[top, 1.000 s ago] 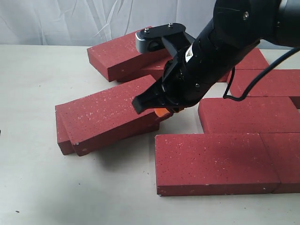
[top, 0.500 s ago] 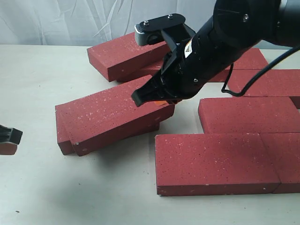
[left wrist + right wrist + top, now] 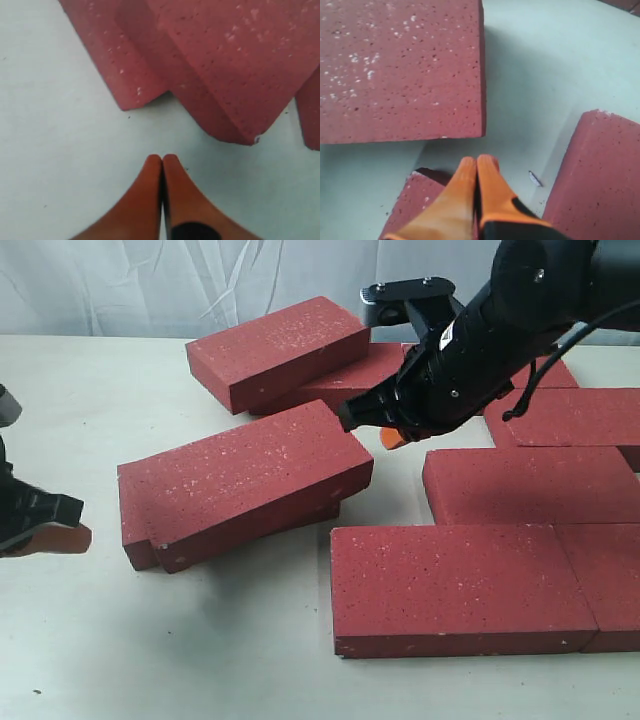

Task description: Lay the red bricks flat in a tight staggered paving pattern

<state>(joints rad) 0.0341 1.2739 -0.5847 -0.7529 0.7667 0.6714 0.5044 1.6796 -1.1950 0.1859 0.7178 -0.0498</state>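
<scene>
Several dark red speckled bricks lie on the pale table. One brick (image 3: pixel 245 480) rests tilted on top of another (image 3: pixel 135 530) at left centre. A second overlapping pair (image 3: pixel 280 345) lies at the back. Flat bricks (image 3: pixel 460 585) (image 3: pixel 530 485) sit side by side on the right. My right gripper (image 3: pixel 390 436) is shut and empty, hovering just past the tilted brick's right end. In its wrist view, the gripper (image 3: pixel 477 161) is over a gap between bricks (image 3: pixel 400 70). My left gripper (image 3: pixel 50 537) is shut and empty, over bare table left of the stacked pair (image 3: pixel 240 65).
More flat bricks (image 3: pixel 575 415) lie at the far right, under the right arm. A white cloth backdrop (image 3: pixel 150 290) closes off the rear. Bare table (image 3: pixel 150 640) spreads along the front left.
The right gripper has come off the tilted brick and moved back and to the right. The left gripper has come into view from the left edge. The tilted brick stays put.
</scene>
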